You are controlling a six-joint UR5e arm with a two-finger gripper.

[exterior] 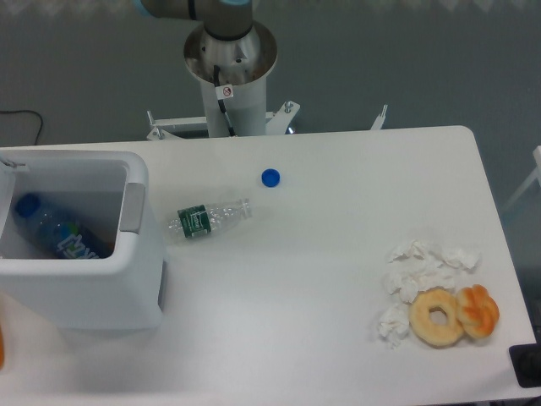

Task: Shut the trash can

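The trash can [93, 292] is a big white boxy bin at the table's left edge, partly cut off by the frame. Its top stands open and I look straight down into it. A blue-capped bottle [52, 233] lies at the bottom. A grey latch [133, 207] runs along its right rim. The lid shows only as a thin white sliver at the far left edge [7, 163]. Only the arm's base column [230, 68] and a bit of its upper link show at the top; the gripper is out of view.
A clear plastic bottle with a green label [205, 218] lies on the table just right of the bin. A blue cap [270, 177] sits behind it. Crumpled tissues [418, 271], a bagel [437, 316] and an orange pastry [478, 309] are at the front right.
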